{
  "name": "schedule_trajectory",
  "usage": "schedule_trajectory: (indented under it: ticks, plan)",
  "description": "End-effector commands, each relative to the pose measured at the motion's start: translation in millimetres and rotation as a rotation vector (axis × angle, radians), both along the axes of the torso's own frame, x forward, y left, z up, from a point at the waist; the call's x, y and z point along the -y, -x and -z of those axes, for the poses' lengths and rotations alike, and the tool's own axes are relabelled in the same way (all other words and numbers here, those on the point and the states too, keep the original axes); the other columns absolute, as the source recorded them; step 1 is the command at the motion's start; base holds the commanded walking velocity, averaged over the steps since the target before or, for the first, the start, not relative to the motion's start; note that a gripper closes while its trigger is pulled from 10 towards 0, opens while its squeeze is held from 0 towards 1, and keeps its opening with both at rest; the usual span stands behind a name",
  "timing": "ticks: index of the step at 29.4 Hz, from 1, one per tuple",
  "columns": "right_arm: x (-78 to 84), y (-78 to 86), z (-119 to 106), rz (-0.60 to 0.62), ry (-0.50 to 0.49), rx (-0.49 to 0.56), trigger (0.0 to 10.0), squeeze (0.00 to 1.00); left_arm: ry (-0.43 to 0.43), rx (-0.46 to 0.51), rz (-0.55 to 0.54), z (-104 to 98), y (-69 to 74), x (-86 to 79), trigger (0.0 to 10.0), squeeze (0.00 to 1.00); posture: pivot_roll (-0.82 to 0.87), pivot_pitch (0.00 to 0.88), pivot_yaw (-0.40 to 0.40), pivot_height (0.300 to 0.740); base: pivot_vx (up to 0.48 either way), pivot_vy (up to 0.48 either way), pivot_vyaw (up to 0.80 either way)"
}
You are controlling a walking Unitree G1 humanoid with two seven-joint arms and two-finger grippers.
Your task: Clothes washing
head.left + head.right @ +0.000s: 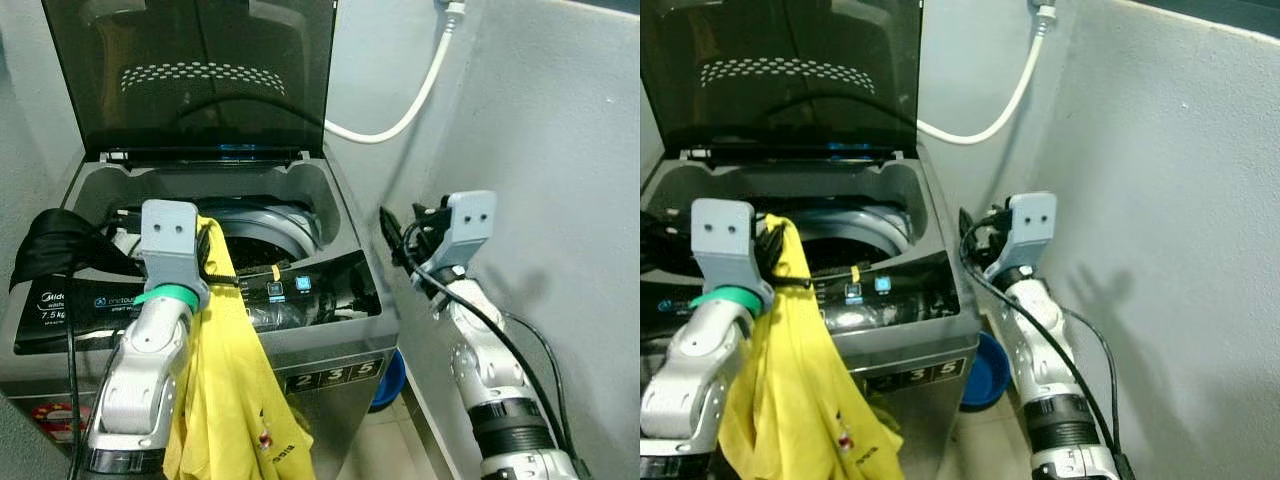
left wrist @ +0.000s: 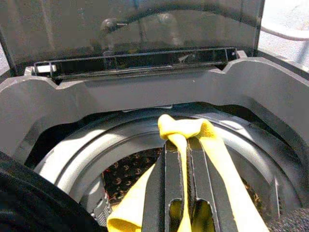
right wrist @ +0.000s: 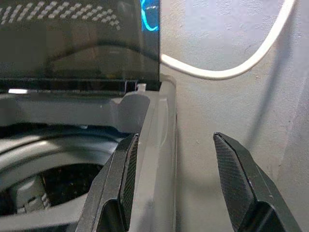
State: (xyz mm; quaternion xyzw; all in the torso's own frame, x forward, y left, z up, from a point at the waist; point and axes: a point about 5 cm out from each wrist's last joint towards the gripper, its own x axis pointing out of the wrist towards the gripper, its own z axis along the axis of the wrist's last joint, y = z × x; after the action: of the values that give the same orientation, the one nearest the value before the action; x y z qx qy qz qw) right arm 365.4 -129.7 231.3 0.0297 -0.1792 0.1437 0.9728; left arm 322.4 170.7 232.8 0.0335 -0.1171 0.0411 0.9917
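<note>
A yellow cloth garment (image 1: 230, 390) hangs at lower left over the front of the grey top-loading washing machine (image 1: 330, 345), pinched in the left gripper (image 2: 181, 145); the left wrist view shows its bunched end above the drum. The right gripper (image 3: 176, 183), fingers spread, hovers beside the machine's right edge. A black garment (image 1: 55, 245) drapes left. A white hose (image 1: 400, 110) crosses the grey wall.

- You are in a home laundry corner; a grey top-loading washing machine (image 1: 320, 330) stands with its dark lid (image 1: 190, 75) raised
- A white hose (image 1: 420, 95) loops along plain painted walls (image 1: 560, 150); the floor (image 1: 385, 435) beside the machine is tiled
</note>
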Motion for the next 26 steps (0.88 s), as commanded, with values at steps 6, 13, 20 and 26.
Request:
schedule_trajectory:
  ticks: [6,13,20,26]
  plan:
    - [1.5,4.4,18,0.009,0.063,-0.050,10.0,0.00,-0.026,-0.039,-0.004,20,4.6,1.3,10.0,0.00,0.01,0.049,-0.006,0.740,0.000,0.000,0.00]
    - [-1.8,6.1,20,0.002,0.065,-0.055,10.0,0.00,-0.023,-0.032,-0.016,19,3.0,-1.6,10.0,0.00,0.01,0.035,-0.009,0.740,0.000,0.000,0.00]
    - [-1.6,2.1,14,0.005,0.069,-0.036,10.0,0.00,-0.017,-0.034,-0.006,21,0.7,2.9,10.0,0.00,0.00,0.010,-0.012,0.740,0.000,0.000,0.00]
    - [-2.6,1.2,12,0.003,0.073,-0.028,10.0,0.00,-0.048,-0.020,0.012,20,0.8,9.1,10.0,0.00,0.00,0.007,-0.016,0.740,0.000,-0.320,0.00]
